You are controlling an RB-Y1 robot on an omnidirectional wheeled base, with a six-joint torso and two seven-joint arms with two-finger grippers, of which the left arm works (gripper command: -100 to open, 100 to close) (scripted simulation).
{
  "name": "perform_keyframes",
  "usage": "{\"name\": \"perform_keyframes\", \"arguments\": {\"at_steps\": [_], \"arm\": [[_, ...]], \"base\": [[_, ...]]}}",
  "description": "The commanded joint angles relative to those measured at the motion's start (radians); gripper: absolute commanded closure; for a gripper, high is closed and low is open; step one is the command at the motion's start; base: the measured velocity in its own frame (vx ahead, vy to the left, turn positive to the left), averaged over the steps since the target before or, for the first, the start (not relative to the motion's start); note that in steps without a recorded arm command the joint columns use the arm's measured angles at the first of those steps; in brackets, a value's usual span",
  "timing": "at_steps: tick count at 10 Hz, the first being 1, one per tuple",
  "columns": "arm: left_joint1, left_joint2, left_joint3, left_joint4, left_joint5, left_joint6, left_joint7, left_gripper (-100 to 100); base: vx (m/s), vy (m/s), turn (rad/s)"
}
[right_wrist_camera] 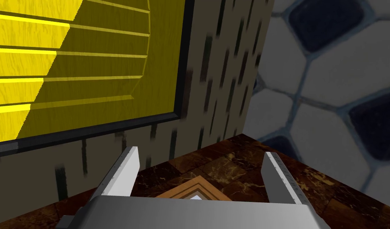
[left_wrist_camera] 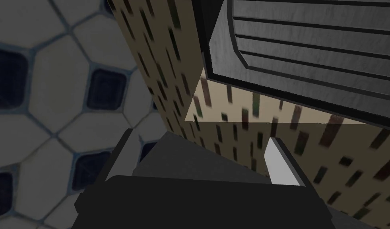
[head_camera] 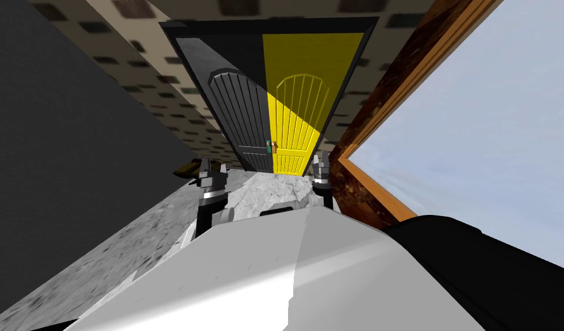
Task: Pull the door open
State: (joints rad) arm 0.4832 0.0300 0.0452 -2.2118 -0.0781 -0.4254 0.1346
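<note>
A double door in a black frame stands ahead in the head view, with a grey leaf (head_camera: 240, 120) and a yellow leaf (head_camera: 298, 115). Both leaves look flush with the frame. Two small handles (head_camera: 270, 147) sit side by side where the leaves meet. My left gripper (head_camera: 213, 168) is open, low and to the left of the door, well short of it. My right gripper (head_camera: 318, 166) is open, to the right of the handles and also short of them. The left gripper (left_wrist_camera: 202, 159) faces the grey leaf (left_wrist_camera: 309, 47). The right gripper (right_wrist_camera: 200, 175) faces the yellow leaf (right_wrist_camera: 70, 59).
A dark grey wall (head_camera: 62, 132) runs close along my left. On my right, a brown marbled wall holds a wide wooden frame (head_camera: 378, 132) around a pale blue pane. A small dark object (head_camera: 188, 168) lies on the grey floor near the left gripper.
</note>
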Motion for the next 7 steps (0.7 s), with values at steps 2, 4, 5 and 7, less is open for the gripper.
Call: {"name": "perform_keyframes", "arguments": {"at_steps": [2, 4, 5, 7], "arm": [[-0.029, 0.014, -0.003, 0.056, 0.004, 0.010, 0.002, -100], [-0.051, 0.025, -0.005, 0.099, 0.007, 0.016, 0.003, -100], [-0.059, 0.028, -0.006, 0.115, 0.009, 0.018, 0.004, -100], [-0.075, 0.035, -0.008, 0.148, 0.011, 0.022, 0.005, -100]], "base": [[0.138, -0.013, -0.041], [0.162, 0.011, -0.062], [0.113, 0.014, -0.026], [0.098, -0.001, -0.040]]}}
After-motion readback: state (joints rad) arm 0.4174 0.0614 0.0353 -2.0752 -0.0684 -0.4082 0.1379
